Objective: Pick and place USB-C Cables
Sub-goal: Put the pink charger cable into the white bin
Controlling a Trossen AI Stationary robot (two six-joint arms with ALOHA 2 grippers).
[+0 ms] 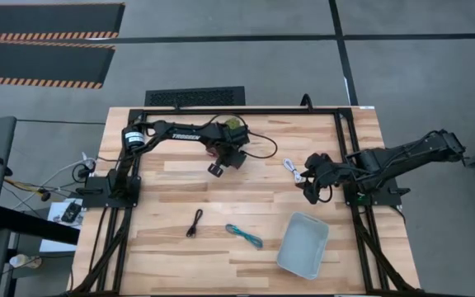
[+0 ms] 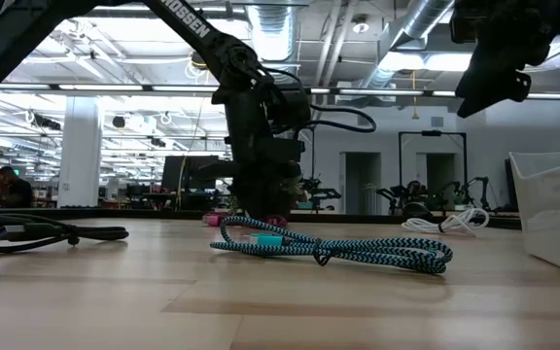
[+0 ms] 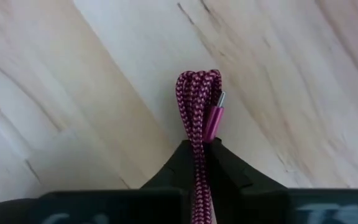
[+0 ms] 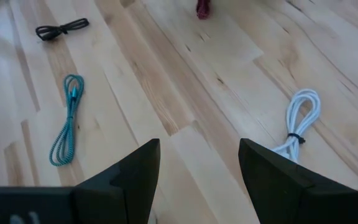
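My left gripper [image 1: 223,162] is at the table's middle, toward the far side, and is shut on the maroon-red cable [image 3: 199,93]. In the low view it stands low over the wood [image 2: 261,199]. My right gripper [image 4: 199,168] is open and hovers above the table's right part, beside the white cable [image 4: 300,118], touching nothing. The white cable [image 1: 292,169] lies flat just left of it. The black cable [image 1: 195,223] and the teal-blue cable [image 1: 244,235] lie flat nearer the near edge. The teal-blue cable [image 2: 338,248] fills the low view's foreground. My left gripper pinches the maroon-red cable bundle between its two fingers [image 3: 229,168], which come from above and point down. Several strands run between them. The bundle's looped end [image 3: 197,78] and a metal-tipped plug [image 3: 215,115] stick out past the fingertips. It is not clear of the wood.
A pale blue tray [image 1: 303,244] sits near the table's near right corner. A small green plant [image 1: 235,125] stands on the far side, behind my left arm. Bare wood lies between the cables and the tray.
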